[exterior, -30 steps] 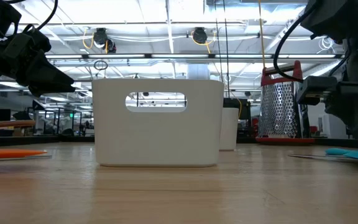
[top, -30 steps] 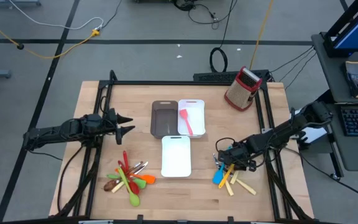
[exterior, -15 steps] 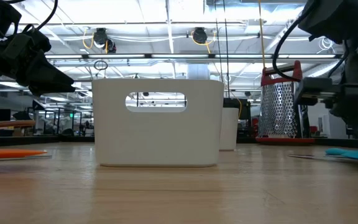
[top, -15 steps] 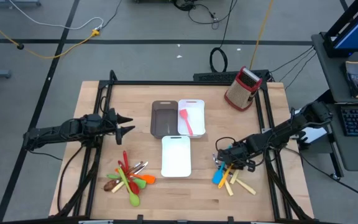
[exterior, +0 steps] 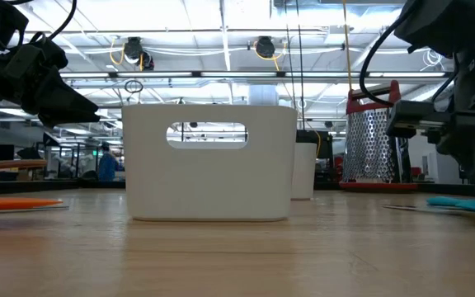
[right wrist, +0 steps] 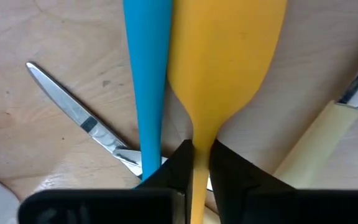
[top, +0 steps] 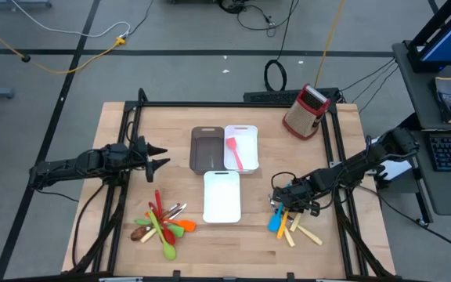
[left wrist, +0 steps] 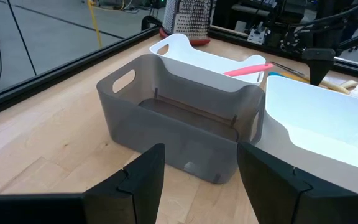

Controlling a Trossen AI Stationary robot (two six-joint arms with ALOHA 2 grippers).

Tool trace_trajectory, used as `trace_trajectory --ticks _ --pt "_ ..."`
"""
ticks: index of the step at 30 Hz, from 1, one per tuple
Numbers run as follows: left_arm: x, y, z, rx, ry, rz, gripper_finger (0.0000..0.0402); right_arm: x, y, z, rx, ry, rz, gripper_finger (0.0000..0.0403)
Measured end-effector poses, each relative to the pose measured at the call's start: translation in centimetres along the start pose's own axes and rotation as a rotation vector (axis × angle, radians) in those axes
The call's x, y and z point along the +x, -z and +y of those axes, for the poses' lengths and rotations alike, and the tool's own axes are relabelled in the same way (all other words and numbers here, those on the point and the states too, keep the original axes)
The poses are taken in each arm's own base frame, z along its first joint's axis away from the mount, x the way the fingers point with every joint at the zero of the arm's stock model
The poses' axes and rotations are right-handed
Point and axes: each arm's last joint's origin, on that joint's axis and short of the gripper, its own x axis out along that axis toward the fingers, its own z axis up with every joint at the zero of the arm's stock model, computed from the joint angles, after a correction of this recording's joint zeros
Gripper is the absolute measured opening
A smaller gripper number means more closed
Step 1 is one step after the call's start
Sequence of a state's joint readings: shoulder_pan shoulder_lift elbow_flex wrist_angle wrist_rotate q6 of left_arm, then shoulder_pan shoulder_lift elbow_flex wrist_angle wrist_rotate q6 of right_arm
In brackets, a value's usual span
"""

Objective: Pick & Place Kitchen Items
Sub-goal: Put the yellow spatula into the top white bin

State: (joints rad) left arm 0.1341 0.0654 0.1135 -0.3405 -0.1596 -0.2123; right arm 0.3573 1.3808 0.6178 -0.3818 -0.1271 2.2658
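Lower right of the overhead frame — my right tool [top: 282, 205] has pinched the slim yellow-orange plastic spatula [right wrist: 219, 68] by its neck, beside a blue one. Pick made, I judge; next, lift clear toward the trays. Left tool [top: 161, 156] waits, fingers apart.

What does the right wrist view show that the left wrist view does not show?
Only the right wrist view shows up close the right end effector shut on the yellow spatula, beside a blue utensil and a metal knife. Only the left wrist view shows the grey tray, the pink spatula in a white tray, and the open left end effector. Both show the wooden table.
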Motion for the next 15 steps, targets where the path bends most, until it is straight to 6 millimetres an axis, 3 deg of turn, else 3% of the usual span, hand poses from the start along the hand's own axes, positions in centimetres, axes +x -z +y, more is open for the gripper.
trace_trajectory --ticks 15 --pt "0.0 0.0 0.0 0.000 0.000 0.000 0.0207 -1.1 0.0 0.0 0.004 -0.045 0.010 0.0027"
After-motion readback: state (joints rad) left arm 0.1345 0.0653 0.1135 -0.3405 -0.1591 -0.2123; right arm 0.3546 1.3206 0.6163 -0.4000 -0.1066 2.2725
